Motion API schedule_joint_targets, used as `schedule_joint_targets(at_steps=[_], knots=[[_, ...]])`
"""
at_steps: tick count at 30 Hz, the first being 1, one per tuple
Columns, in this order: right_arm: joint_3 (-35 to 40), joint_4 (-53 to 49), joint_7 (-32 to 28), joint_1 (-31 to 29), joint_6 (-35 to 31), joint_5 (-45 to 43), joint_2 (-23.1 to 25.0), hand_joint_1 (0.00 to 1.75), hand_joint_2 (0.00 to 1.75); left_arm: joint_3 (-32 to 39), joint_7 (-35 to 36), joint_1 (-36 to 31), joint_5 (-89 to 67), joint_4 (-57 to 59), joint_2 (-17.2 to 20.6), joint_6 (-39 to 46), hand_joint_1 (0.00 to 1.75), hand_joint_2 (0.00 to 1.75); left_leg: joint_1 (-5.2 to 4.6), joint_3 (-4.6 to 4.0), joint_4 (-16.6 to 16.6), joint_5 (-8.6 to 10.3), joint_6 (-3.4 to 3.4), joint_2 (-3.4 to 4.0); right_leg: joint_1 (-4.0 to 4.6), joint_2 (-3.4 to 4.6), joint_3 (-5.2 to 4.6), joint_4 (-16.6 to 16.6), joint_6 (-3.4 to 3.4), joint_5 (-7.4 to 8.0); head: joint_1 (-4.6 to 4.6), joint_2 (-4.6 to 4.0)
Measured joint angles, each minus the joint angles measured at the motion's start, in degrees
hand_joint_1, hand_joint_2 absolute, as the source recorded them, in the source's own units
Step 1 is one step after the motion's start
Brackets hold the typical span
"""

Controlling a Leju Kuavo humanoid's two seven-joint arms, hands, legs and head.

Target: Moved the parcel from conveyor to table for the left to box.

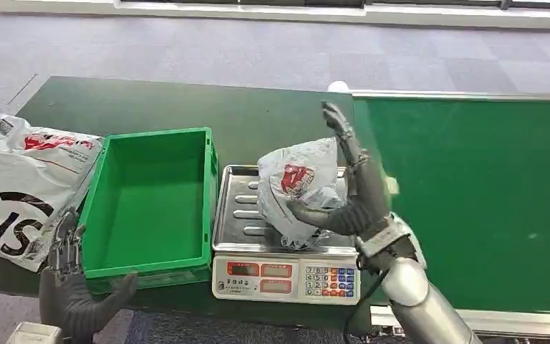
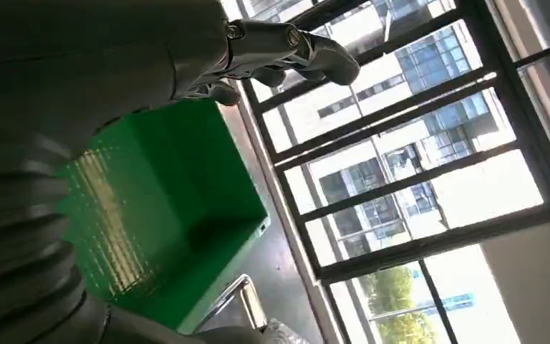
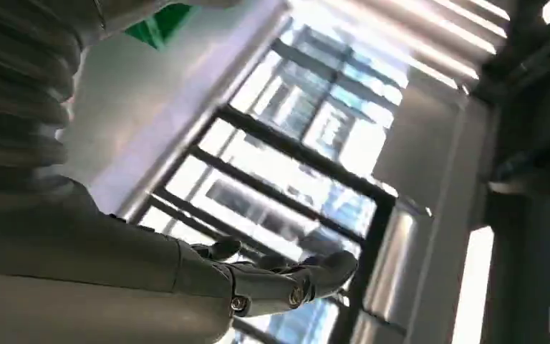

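Observation:
The parcel (image 1: 297, 183), a crumpled white plastic bag with a red logo, sits on the steel pan of a weighing scale (image 1: 233, 208) on the dark green table (image 1: 258, 115). My right hand (image 1: 351, 190) moves upright through the air, clear of the parcel. Its fingers (image 3: 293, 276) are straight and spread, and its thumb overlaps the parcel's lower front in the head view without touching it. My left hand (image 1: 71, 287) hovers open at the table's near left corner, below the empty green box (image 1: 209, 193). The left wrist view looks past that hand's fingers (image 2: 286, 54) at the box wall (image 2: 165, 193).
The green conveyor belt (image 1: 473, 193) runs along the right, just beside my right arm. A large white courier bag (image 1: 14, 186) with black and red print lies left of the box. The scale's keypad (image 1: 329, 279) faces the near table edge.

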Motion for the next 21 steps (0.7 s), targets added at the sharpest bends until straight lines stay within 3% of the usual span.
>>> schedule_joint_targets(at_steps=[6, 12, 21], knots=[[-2.05, -4.84, -1.96, 2.9, -4.63, -0.7, 1.09, 0.0, 1.75, -6.85, 2.18, -3.3, -2.28, 1.4, 2.88, 2.51, 0.0, 1.75, 0.0, 0.04, 0.01, 0.0, 0.0, 0.15, 0.0, 0.21, -0.09, 0.0, -0.01, 0.09, 0.0, 0.0], [-6.51, -11.15, -9.05, 8.3, -24.41, -6.91, 4.35, 0.0, 1.75, -13.28, 11.91, -9.48, -13.51, 5.25, 4.52, 3.56, 0.0, 1.75, -0.01, 0.0, 0.01, 0.04, 0.03, 0.03, -0.01, 0.03, -0.09, -0.01, -0.01, 0.08, 0.0, 0.0], [-17.2, -22.07, -10.9, 24.51, -26.24, -1.31, 9.81, 0.0, 1.75, -21.32, 29.3, -22.63, -26.07, 15.77, 4.17, -0.25, 0.0, 1.75, -0.01, -0.12, 0.02, 0.04, 0.03, 0.06, -0.01, 0.06, -0.15, -0.01, 0.0, 0.09, 0.0, 0.0]])
